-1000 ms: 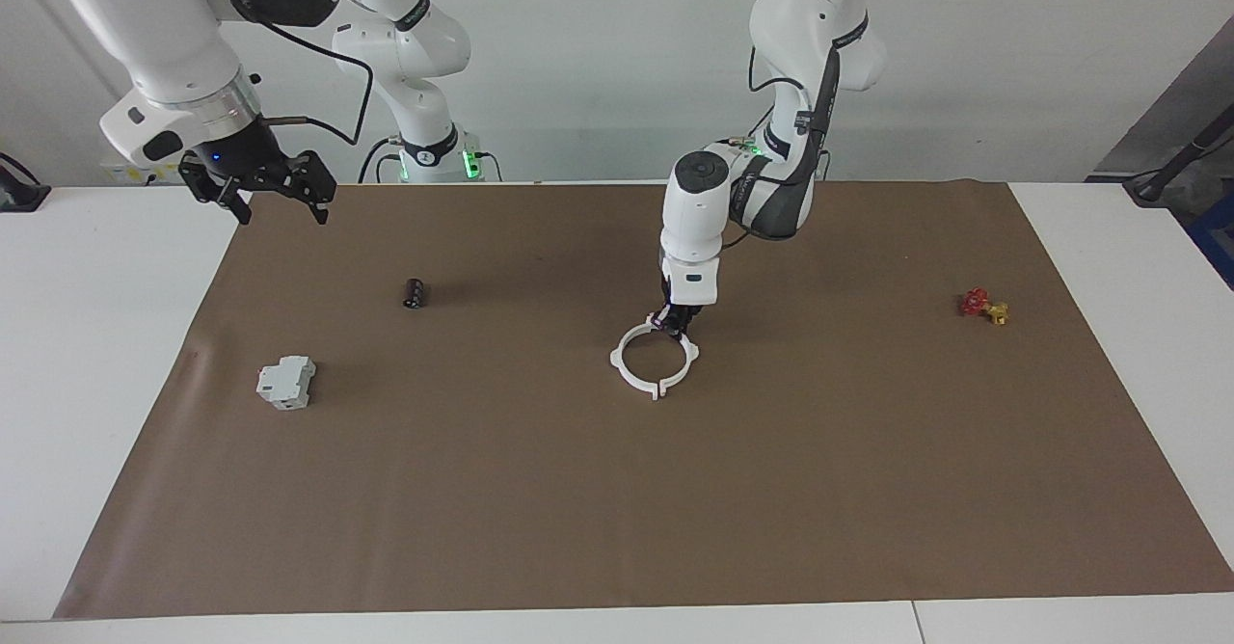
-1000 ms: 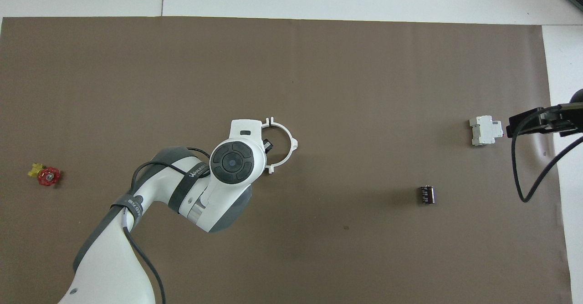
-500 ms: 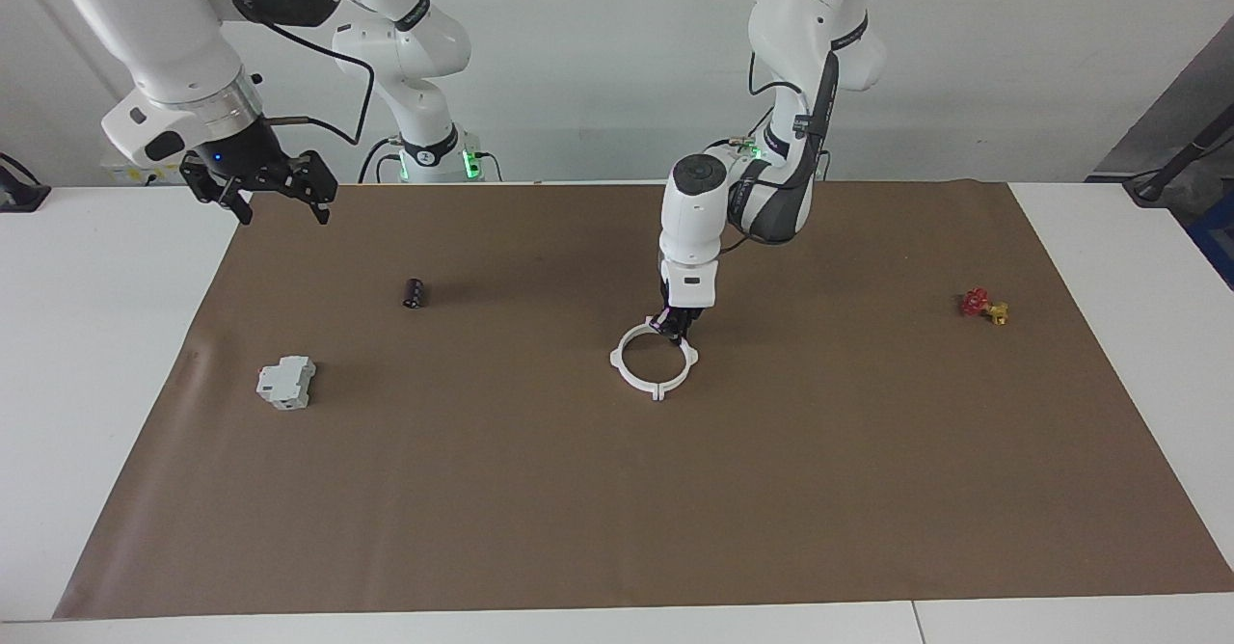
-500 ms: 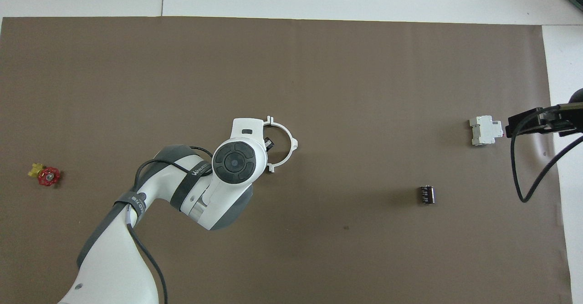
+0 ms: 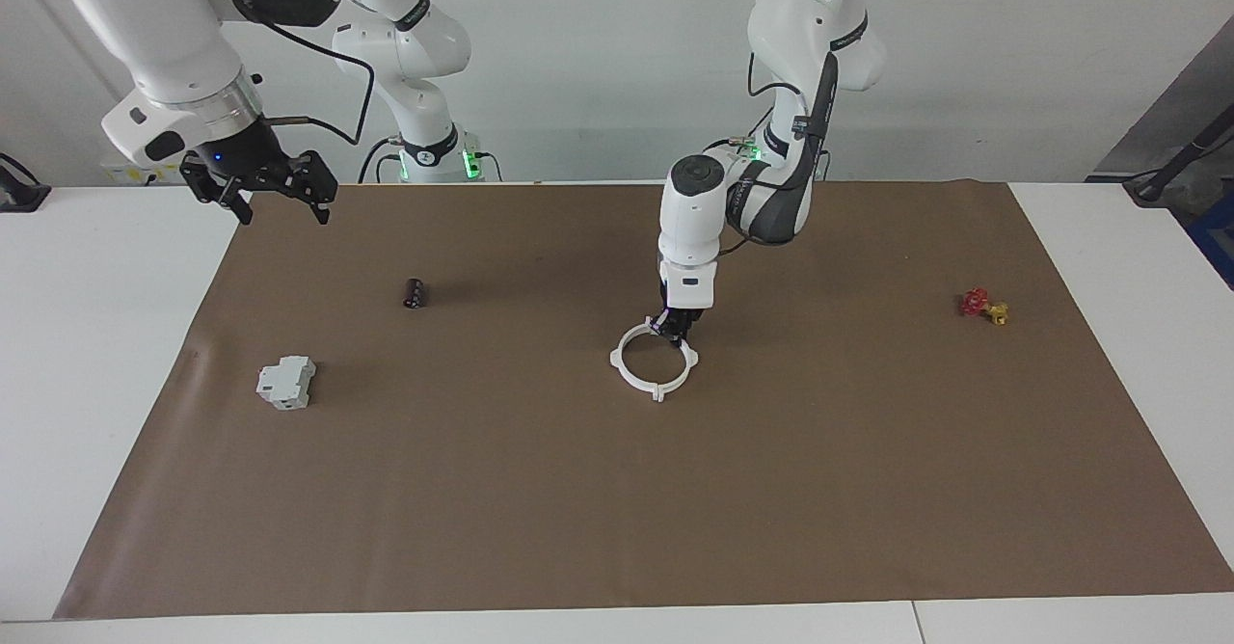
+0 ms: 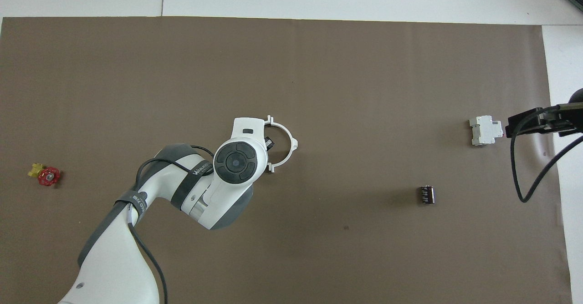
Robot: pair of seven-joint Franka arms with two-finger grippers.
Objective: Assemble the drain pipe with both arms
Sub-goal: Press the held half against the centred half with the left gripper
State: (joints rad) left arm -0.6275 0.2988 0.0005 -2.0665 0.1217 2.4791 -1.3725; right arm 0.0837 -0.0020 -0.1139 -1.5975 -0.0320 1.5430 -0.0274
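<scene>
The drain pipe point(image 5: 619, 359) lies as a white tabbed ring near the middle of the brown mat, its two arcs meeting at the end tabs. My left gripper point(image 5: 673, 330) points straight down and is shut on the ring's rim on the side nearer the robots. In the overhead view the left wrist covers part of the drain pipe point(image 6: 294, 144), and only a bit of the left gripper point(image 6: 268, 144) shows inside the ring. My right gripper point(image 5: 281, 208) hangs open and holds nothing, up in the air over the mat's corner at the right arm's end, also at the overhead edge point(image 6: 512, 124).
A light-grey boxy block point(image 5: 286, 382) point(image 6: 485, 130) and a small dark cylinder point(image 5: 415, 292) point(image 6: 426, 194) lie toward the right arm's end. A red-and-yellow valve piece point(image 5: 983, 306) point(image 6: 44, 174) sits toward the left arm's end. White table point(image 5: 96, 355) borders the mat.
The left wrist has shifted slightly toward the robots with the ring's rim in its grip, and the ring's tabs now sit closer together. The right arm has not moved.
</scene>
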